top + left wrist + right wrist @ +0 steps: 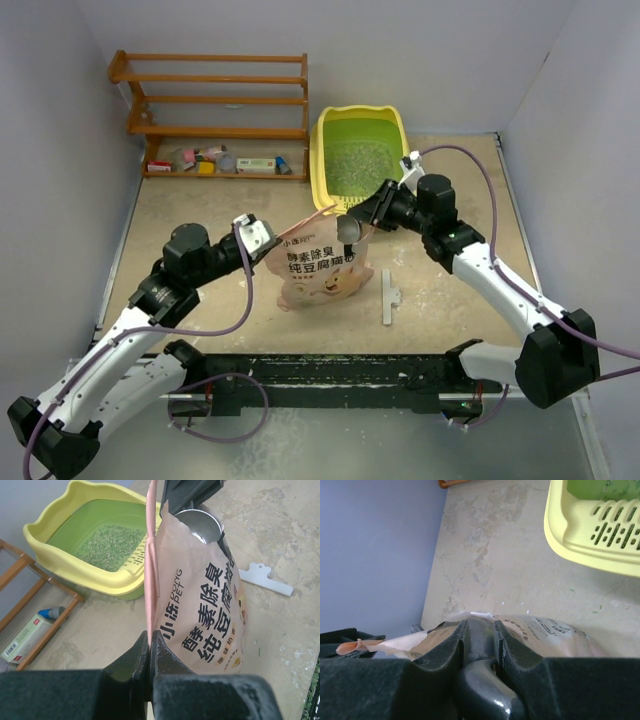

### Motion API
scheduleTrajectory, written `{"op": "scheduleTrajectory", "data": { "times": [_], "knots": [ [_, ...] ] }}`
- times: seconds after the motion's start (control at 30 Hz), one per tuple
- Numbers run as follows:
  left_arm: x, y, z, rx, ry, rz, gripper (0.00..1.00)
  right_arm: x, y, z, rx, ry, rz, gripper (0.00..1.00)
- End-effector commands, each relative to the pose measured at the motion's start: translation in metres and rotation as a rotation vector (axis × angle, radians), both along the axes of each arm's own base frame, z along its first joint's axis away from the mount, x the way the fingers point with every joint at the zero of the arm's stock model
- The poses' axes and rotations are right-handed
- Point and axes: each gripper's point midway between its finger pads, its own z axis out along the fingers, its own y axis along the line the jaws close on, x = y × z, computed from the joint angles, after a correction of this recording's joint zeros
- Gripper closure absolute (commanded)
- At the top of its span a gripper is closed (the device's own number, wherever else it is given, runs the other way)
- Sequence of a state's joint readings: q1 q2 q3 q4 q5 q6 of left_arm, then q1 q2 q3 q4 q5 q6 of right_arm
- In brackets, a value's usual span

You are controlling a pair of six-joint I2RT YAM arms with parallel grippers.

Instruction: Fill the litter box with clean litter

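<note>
- Your litter box (318, 165) sits at the back of the worktop (450, 290), just beyond the litter bag (320, 275). A thin patch of clean litter (358, 160) lies in its green basin.
- The right claw (365, 213) pinches the handle of the grey scoop (348, 232), whose bowl is at the bag's mouth.
- The left claw (266, 242) is pressed together on the bag's top edge, holding it upright.
- If that thin pinch slips, the bag sags and spills. A heaped scoop tilted in transit would scatter granules short of the slotted lip.
</note>
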State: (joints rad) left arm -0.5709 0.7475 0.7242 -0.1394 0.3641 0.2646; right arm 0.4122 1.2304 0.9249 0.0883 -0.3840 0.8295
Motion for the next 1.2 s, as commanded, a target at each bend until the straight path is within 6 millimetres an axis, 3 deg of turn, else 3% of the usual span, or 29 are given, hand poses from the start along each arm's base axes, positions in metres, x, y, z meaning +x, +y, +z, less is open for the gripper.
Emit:
{"op": "scheduleTrajectory", "data": {
  "times": [0.0,0.23,0.43,0.67,1.0,1.17],
  "knots": [
    [0.003,0.013,0.073,-0.057,-0.198,0.055,1.00,0.006,0.005,0.033,0.130,-0.080,-0.018,1.00],
    [0.005,0.026,0.080,-0.020,-0.239,0.109,1.00,0.007,0.006,0.033,0.180,-0.079,-0.037,1.00],
    [0.005,0.029,0.070,-0.009,-0.220,0.126,1.00,0.011,0.008,0.045,0.192,-0.091,-0.035,1.00],
    [0.004,0.040,0.074,-0.004,-0.237,0.174,1.00,0.018,0.004,0.058,0.184,-0.104,-0.053,1.00],
    [0.006,0.044,0.090,0.004,-0.263,0.193,1.00,0.035,-0.001,0.054,0.262,-0.070,-0.083,1.00],
    [0.005,0.047,0.094,0.001,-0.266,0.204,1.00,0.045,-0.012,0.053,0.304,-0.063,-0.115,1.00]
  ]
}}
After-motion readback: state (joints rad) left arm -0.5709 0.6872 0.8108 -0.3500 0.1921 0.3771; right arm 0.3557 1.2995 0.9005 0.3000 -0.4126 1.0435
